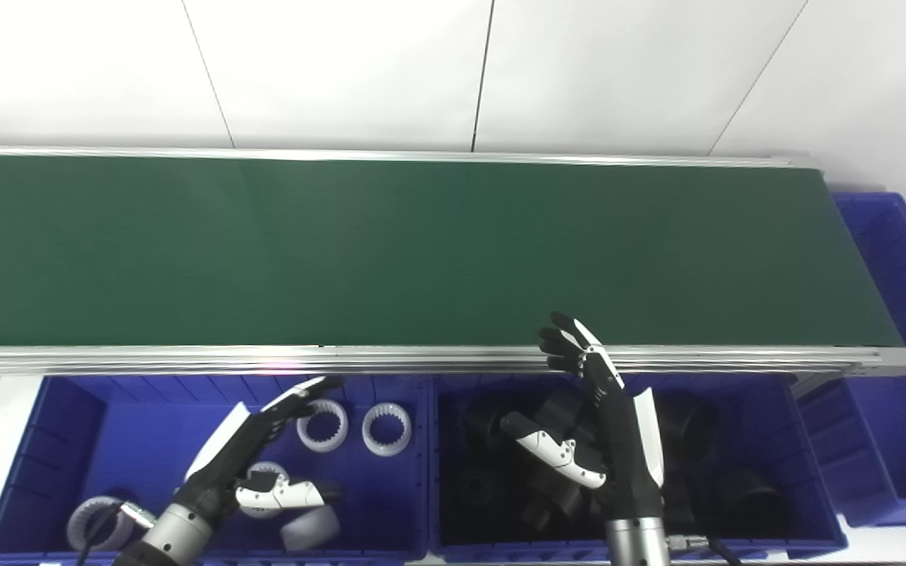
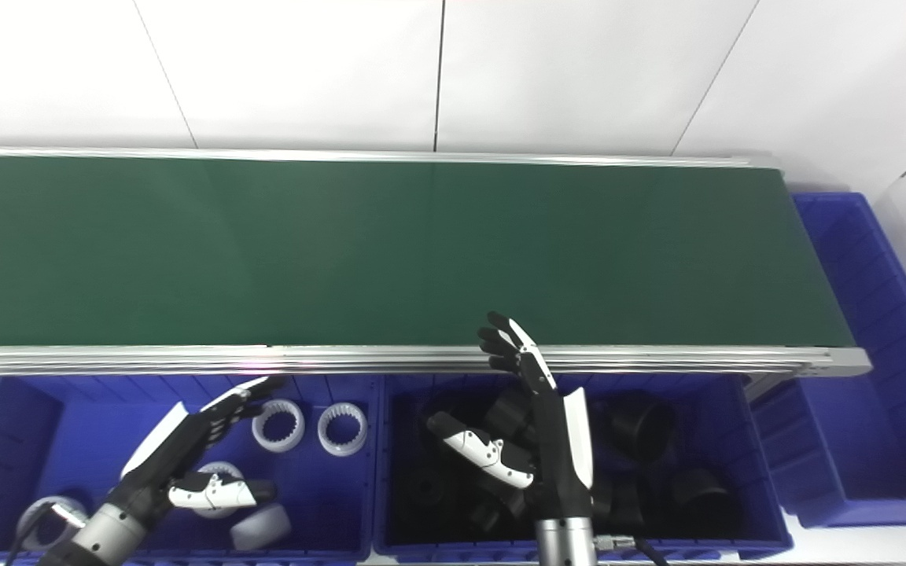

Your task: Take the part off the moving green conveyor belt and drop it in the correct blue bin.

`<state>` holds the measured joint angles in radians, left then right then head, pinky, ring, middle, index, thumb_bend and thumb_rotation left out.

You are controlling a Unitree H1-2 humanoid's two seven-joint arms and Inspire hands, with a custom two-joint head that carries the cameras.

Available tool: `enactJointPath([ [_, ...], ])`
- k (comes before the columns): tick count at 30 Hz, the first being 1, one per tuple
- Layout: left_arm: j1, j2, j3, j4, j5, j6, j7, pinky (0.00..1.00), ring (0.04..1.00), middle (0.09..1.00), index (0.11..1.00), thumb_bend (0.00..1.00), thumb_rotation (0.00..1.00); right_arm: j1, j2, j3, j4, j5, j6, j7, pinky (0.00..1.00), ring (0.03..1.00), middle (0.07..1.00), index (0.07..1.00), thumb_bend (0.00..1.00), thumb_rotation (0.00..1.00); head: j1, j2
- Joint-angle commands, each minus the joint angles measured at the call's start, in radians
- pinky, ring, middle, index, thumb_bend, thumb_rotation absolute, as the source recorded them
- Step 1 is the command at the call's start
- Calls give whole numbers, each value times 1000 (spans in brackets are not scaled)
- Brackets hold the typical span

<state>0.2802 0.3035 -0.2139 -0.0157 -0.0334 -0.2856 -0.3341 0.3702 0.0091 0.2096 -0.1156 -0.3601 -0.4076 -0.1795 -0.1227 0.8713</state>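
Both hands, the left hand and right hand, hover open and empty over the near-edge bins; no part shows on the conveyor belt, so waiting poised suits best.

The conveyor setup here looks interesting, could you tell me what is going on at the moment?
Nothing is being handled right now. The green belt carries no part. Both hands wait open and empty: the left hand over the bin of white parts, the right hand over the bin of black parts.
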Motion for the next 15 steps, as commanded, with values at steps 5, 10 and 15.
enactJointPath([
  [5, -4, -38, -4, -123, -197, -43, -61, 822, 850, 878, 833, 1000, 338, -5, 4, 1, -25, 28, 1, 25, 718, 774, 796, 850, 696, 469, -12, -13],
  [10, -10, -86, 25, -102, -191, -98, -40, 822, 859, 875, 841, 1000, 370, -9, -13, 11, -29, 43, 49, 76, 701, 777, 818, 860, 730, 538, -15, -23],
  [15, -3, -140, 67, -65, -151, -166, 0, 830, 878, 890, 865, 1000, 439, -8, -15, 8, -26, 51, 58, 97, 709, 783, 826, 867, 743, 535, -15, -29],
])
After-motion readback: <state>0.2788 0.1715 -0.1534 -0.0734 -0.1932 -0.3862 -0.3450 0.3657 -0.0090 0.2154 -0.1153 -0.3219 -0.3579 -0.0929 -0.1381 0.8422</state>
